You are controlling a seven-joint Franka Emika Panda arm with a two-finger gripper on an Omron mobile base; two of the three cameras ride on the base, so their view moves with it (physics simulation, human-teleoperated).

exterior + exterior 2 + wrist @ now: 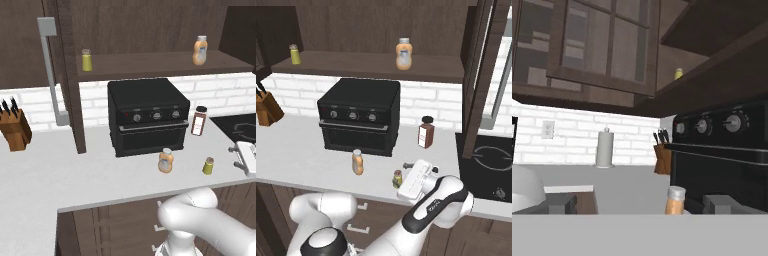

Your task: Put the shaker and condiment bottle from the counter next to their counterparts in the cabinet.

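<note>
On the counter point(75, 175) in front of the oven stand the orange condiment bottle point(166, 161) point(357, 162) and, to its right, the small yellow-green shaker point(208, 165) point(398, 178). My gripper point(234, 156) point(404, 174) hovers low just right of the shaker, open and holding nothing, apart from it. In the hand view the condiment bottle point(674, 201) shows ahead between the spread fingertips point(559, 204). Their counterparts stand on the cabinet shelf point(150, 64): a shaker point(87, 60) point(294, 54) point(678, 73) at the left and an orange bottle point(200, 51) point(403, 54) at the right.
A black toaster oven point(147, 116) stands under the shelf. A dark red-brown jar point(199, 121) stands to its right, beside the black hob point(486, 160). A knife block point(15, 127) is at far left. The open cabinet door with its grey handle point(50, 70) hangs left of the shelf.
</note>
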